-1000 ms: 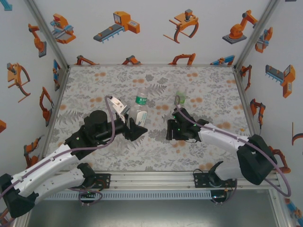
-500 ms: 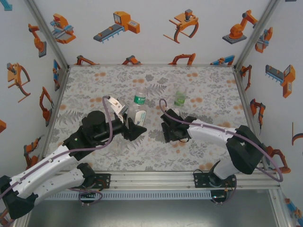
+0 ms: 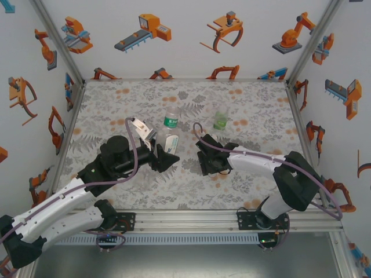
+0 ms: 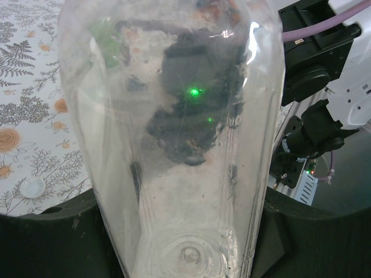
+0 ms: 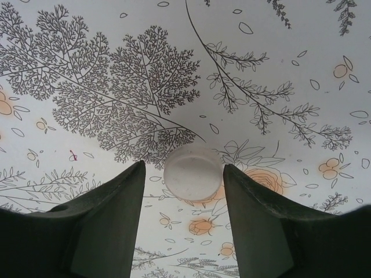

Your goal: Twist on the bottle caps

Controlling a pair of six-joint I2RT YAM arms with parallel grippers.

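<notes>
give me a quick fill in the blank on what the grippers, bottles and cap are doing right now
1. The left gripper is ____ on a clear bottle.
2. The white cap sits between the open fingers of the right gripper, resting on the ____.
3. Farther back, ____ more bottles stand upright: the green-banded bottle and the green bottle.
Missing words: shut; table; two
</notes>
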